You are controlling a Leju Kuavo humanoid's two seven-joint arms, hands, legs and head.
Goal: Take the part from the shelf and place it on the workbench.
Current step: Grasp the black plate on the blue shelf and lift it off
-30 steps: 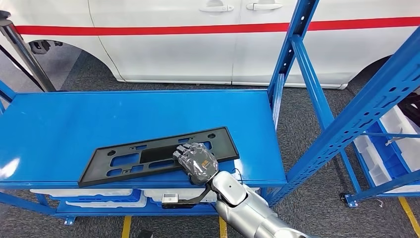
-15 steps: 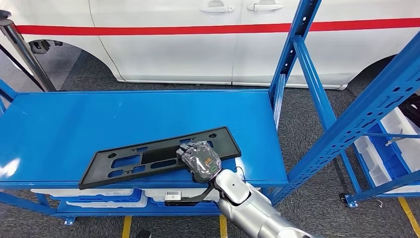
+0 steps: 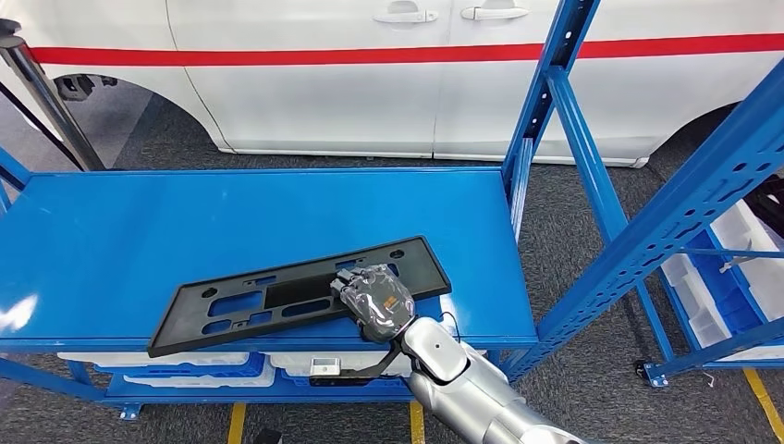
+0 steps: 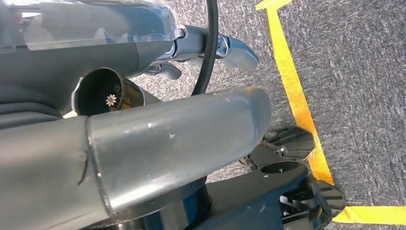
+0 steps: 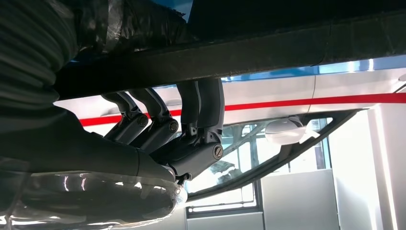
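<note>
1. One long, flat black part [image 3: 300,293] lies slantwise on the blue worktop [image 3: 231,217] in our head view, its right end farther from us than its left, close to the near edge. Our right hand [image 3: 373,301] comes up from below on a silver arm and rests on the part's right half, fingers [image 3: 349,276] reaching over its near edge. A white van [image 3: 370,74] with a red stripe stands beyond the worktop, and blue shelf uprights [image 3: 564,111] rise on the right.
2. Our left wrist view looks down at grey carpet [image 4: 354,96] marked with yellow tape [image 4: 292,86]. The left hand's fingers are open.
3. Our right wrist view looks from close behind the right hand [image 5: 158,139]. Its dark fingers [image 5: 206,108] curl up onto the black part [image 5: 268,48], grasping its edge, with the white van [image 5: 287,91] behind.
</note>
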